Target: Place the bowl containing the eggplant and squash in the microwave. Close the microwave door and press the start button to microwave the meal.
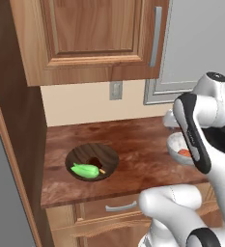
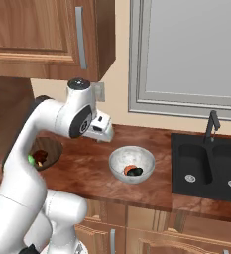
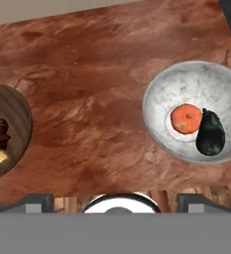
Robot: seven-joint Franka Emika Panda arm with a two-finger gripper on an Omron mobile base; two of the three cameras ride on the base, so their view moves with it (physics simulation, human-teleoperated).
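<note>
A: Where's the bowl (image 3: 191, 112)?

B: On the reddish-brown counter (image 3: 97, 89), between the dark wooden bowl (image 1: 92, 161) and the sink (image 2: 208, 166). Squash (image 3: 186, 119) and eggplant (image 3: 209, 133) sit side by side on its floor, touching. In the hand view it lies off to the right, not centred under the hand.

A: Gripper (image 3: 116, 199)?

B: Jaws spread wide, nothing between them. It hangs above bare counter, well clear of the bowl. Fingertips (image 3: 35, 201) barely poke in at the bottom of the hand view.

A: How will the bowl handle?

B: Looks like stone: rigid, probably heavy for its size, smooth glaze so likely slippery. Body is too wide to span. Best bet is to pinch the rim, one finger inside the wall, one outside.

A: Which side?

B: Far rim, away from the vegetables. They're loose and round, so they'll likely roll if it tilts. Keep it level, lift slowly; a one-sided rim grip on a heavy bowl could pivot.
</note>
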